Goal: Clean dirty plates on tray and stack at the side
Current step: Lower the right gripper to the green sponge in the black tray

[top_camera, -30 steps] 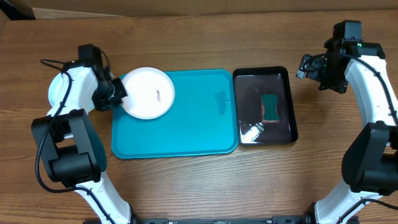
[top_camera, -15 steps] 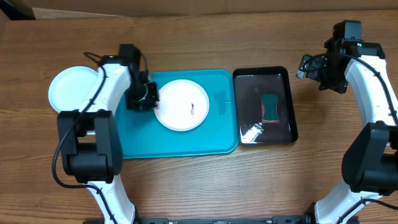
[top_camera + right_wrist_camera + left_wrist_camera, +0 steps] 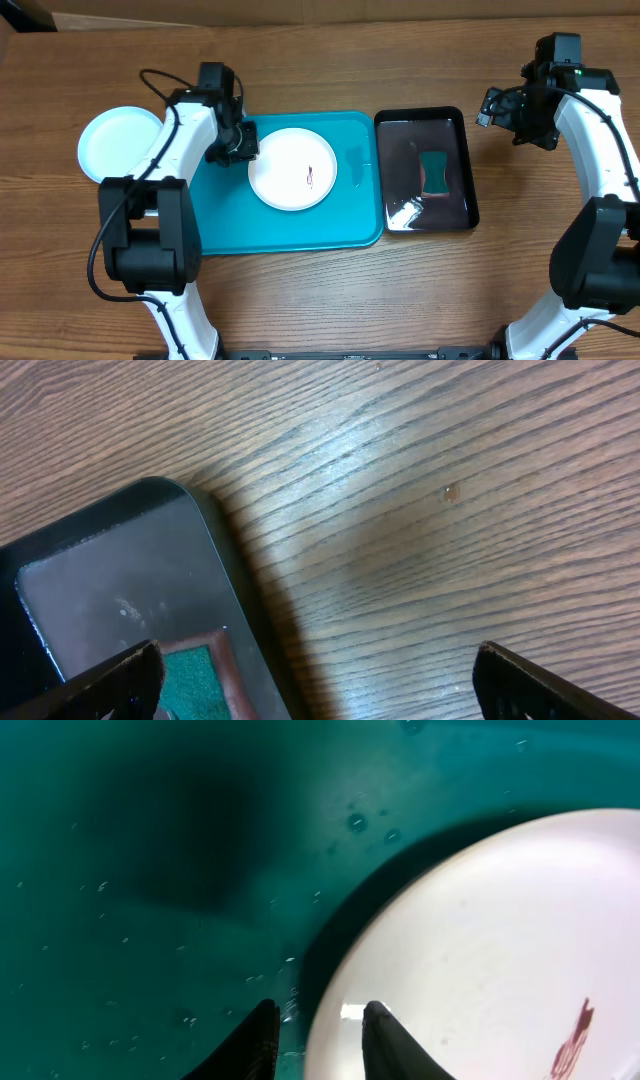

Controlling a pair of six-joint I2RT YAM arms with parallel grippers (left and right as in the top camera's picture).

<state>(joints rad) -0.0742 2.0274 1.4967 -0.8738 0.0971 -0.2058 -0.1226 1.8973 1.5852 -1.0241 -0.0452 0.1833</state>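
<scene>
1. Plates showed in two places. A pale round shallow plastic plate [image 3: 118, 145], no smear visible on it, sat on the wood-grain desk [image 3: 330, 300] at the far left, off the tray, where the stack looked meant to grow.
2. Just right of it, the left gripper [image 3: 246, 148] hung at the left rim of a white round plastic plate [image 3: 292, 168]. Its fingers [image 3: 262, 1042] stood narrowly parted astride that rim with a gap on the outer side, so it seemed to hold nothing.
3. That white plate lay flat in the upper middle of the large turquoise rectangular plastic tray [image 3: 300, 228], a small brown-red smear [image 3: 309, 177] just right of its centre. Cleaning it looked to be the step in hand, barely begun.
4. Done well, the left gripper would either lift straight clear or pinch the rim to steady the plate against scrubbing.
5. A green rectangular sponge [image 3: 435, 173] lay in the narrow glossy black tray [image 3: 460, 215] just beside the turquoise one. The right gripper [image 3: 490, 108], jaws at their widest and empty, hovered over the desk by that tray's far right corner and would have to reach left for the sponge.
6. Water beads dotted the turquoise floor, so the plate would probably slide easily. Free tray floor lay in front of and to the right of the plate.
</scene>
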